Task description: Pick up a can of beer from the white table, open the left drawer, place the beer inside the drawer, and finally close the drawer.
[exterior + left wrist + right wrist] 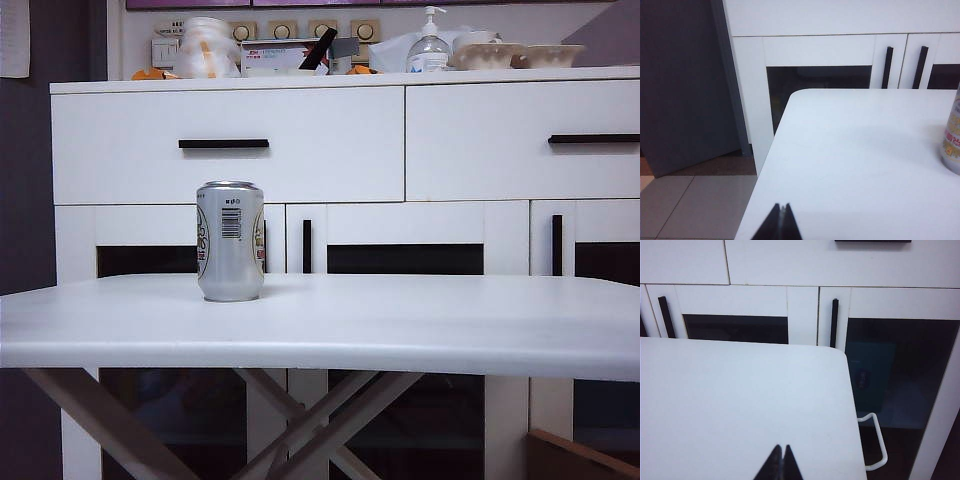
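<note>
A can (230, 241) stands upright on the white desk (400, 320). Left pincer (781, 207) and right pincer (781, 447) hover above the desk, both pressed together, empty.

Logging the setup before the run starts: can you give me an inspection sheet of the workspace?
Surface: white table, bare except for one can.
Job's things: can of beer upright on the table's left part; left drawer closed.
Clutter: pump bottle, boxes and bowls on the cabinet top, none on the table.
Grippers: left gripper shut, empty, over the table's left edge; right gripper shut, empty, near the table's right corner.
Cables: nothing seen.
Surroundings: white cabinet behind the table; tiled floor.
</note>
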Controlling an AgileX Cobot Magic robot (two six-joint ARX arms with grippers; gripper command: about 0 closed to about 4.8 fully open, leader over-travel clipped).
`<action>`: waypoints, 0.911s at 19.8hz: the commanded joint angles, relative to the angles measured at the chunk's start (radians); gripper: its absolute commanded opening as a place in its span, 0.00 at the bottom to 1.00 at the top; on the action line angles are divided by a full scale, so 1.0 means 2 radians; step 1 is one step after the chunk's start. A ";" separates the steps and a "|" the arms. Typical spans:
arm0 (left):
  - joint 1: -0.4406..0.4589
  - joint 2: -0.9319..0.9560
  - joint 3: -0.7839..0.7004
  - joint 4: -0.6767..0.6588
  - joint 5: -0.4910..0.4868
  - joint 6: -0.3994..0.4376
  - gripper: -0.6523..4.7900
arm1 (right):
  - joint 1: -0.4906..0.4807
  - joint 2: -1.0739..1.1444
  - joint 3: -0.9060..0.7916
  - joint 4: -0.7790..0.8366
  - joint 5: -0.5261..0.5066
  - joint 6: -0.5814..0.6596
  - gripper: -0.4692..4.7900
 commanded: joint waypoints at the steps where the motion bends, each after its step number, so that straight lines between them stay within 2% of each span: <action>1: -0.001 0.000 0.001 0.004 0.002 -0.002 0.11 | 0.000 -0.001 0.000 0.009 -0.001 0.002 0.09; 9: -0.001 0.000 0.010 0.009 0.002 -0.002 0.11 | 0.000 -0.001 0.027 0.010 -0.001 0.016 0.09; 14: -0.001 0.000 0.053 -0.013 -0.024 -0.034 0.11 | 0.000 0.003 0.086 -0.013 0.001 0.046 0.09; 18: -0.001 0.005 0.094 -0.022 -0.023 -0.033 0.11 | 0.001 0.030 0.136 -0.020 -0.001 0.080 0.09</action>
